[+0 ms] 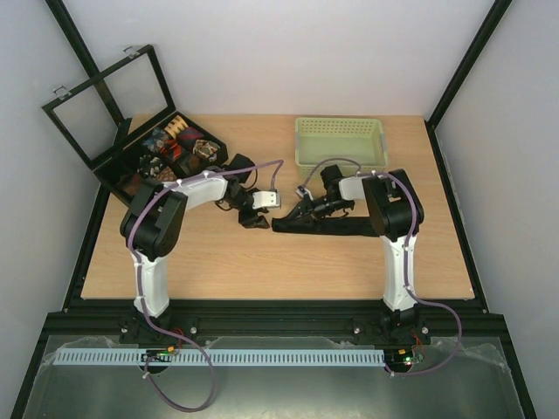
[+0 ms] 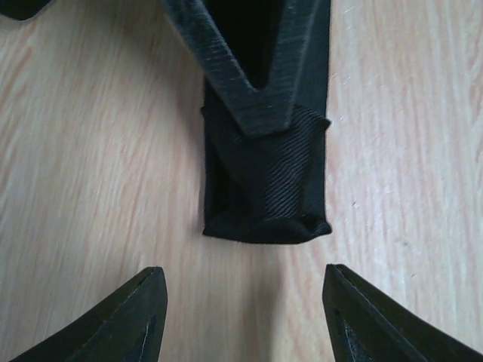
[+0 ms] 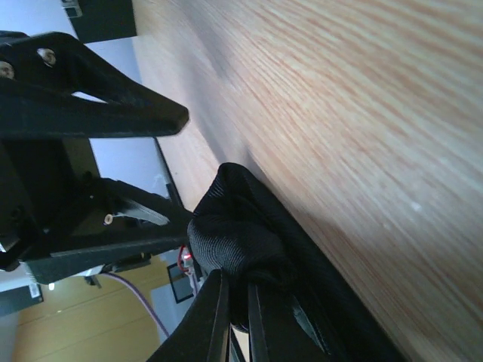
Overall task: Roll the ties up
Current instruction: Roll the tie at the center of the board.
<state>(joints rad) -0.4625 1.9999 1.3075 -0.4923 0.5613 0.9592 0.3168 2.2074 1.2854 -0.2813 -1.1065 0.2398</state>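
Observation:
The plain black tie (image 1: 336, 229) lies as a long strip on the table, its left end folded over. My right gripper (image 1: 293, 216) is shut on that folded end; in the right wrist view the gripper (image 3: 235, 292) pinches the bunched black fabric (image 3: 240, 226). My left gripper (image 1: 255, 220) is open and empty just left of the fold. In the left wrist view the left gripper (image 2: 243, 277) stands a short gap from the tie's folded end (image 2: 264, 200), not touching it. Small patterned ties (image 1: 185, 133) sit coiled in the box.
The black compartmented box (image 1: 131, 179) with its framed lid raised stands at the back left. The pale green perforated basket (image 1: 341, 124) stands at the back, behind the right gripper. My right gripper's finger (image 2: 253, 68) shows at the top of the left wrist view.

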